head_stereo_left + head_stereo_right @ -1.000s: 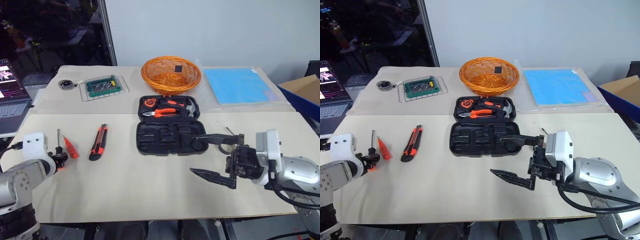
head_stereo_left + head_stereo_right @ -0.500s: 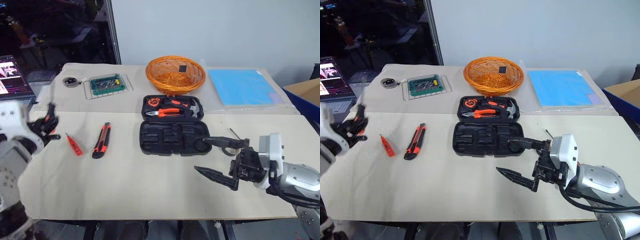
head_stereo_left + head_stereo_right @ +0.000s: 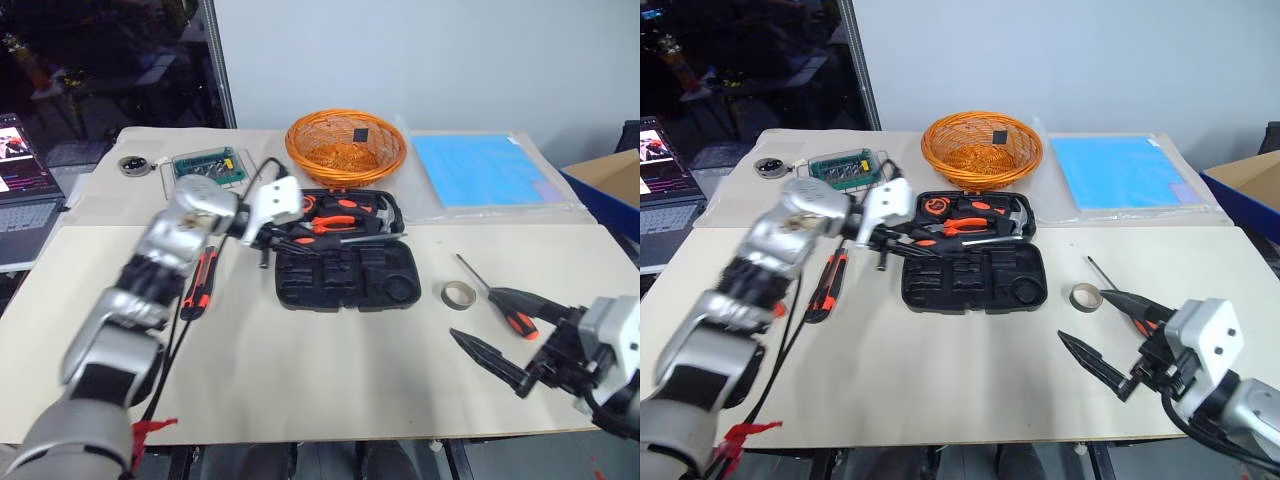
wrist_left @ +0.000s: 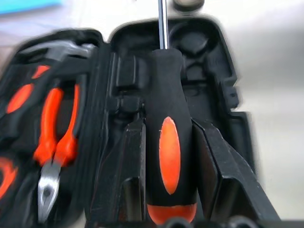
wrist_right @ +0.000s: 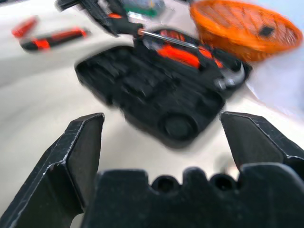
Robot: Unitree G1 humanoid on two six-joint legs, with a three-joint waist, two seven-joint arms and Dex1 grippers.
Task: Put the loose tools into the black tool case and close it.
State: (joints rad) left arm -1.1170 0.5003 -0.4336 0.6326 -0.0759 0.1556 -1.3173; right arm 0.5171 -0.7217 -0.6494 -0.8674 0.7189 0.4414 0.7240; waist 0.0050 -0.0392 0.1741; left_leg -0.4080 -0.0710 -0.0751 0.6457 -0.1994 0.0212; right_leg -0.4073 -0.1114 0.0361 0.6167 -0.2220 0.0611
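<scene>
The black tool case (image 3: 345, 250) lies open near the middle of the tabletop (image 3: 300, 370), just in front of the orange wicker basket (image 3: 345, 148). Its far half holds orange-handled pliers (image 3: 335, 224) and a hammer (image 3: 385, 214).

The left claw (image 4: 173, 142) is clenched on a long screwdriver (image 4: 170, 142) with a black-and-orange handle, held over the open case, with the steel shaft lying across the case's far half.

The utility knife (image 3: 198, 283) lies on the tabletop left of the case, partly hidden by the left arm.

The right claw (image 3: 505, 335) hangs at the tabletop's right side, jaws spread wide and empty. Near it lie another screwdriver (image 3: 495, 295) and a roll of tape (image 3: 460, 294), right of the case.
</scene>
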